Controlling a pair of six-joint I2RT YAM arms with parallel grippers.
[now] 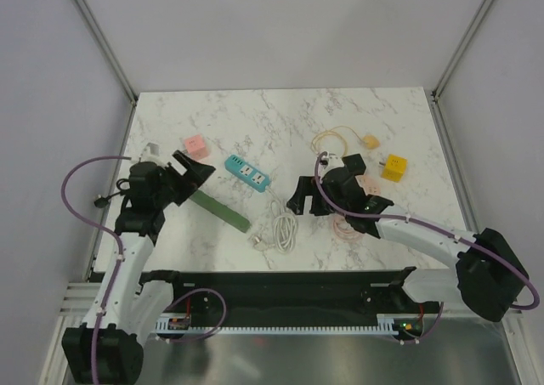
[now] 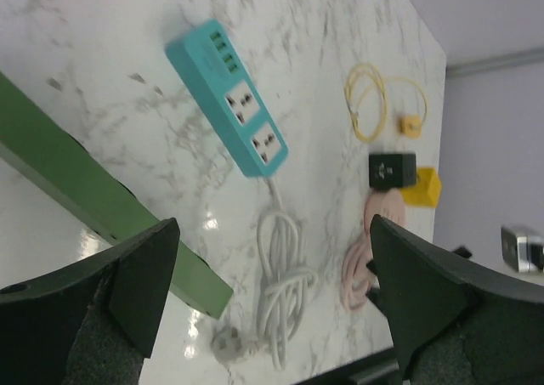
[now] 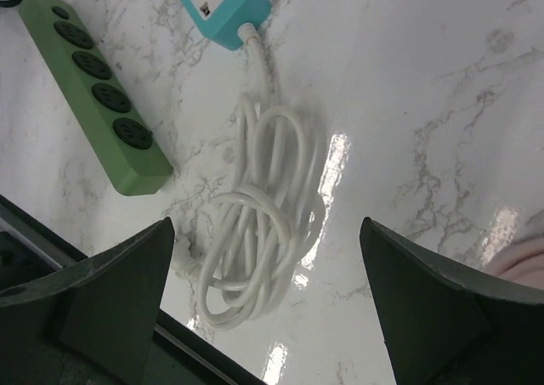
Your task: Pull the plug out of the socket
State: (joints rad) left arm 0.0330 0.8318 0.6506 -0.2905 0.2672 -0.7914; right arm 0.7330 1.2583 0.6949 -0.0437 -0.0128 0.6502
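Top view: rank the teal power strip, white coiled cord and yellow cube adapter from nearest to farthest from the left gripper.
From the left gripper:
1. teal power strip, just to its right.
2. white coiled cord, centre, toward the arm bases.
3. yellow cube adapter, far right side.

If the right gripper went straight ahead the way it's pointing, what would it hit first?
Most likely the coiled white cord of the teal power strip, lying on the table centred between the open jaws of the right gripper in its wrist view; how far off is unclear.

L tool (image 2: 272, 230), R tool (image 3: 265, 228) spread wide.
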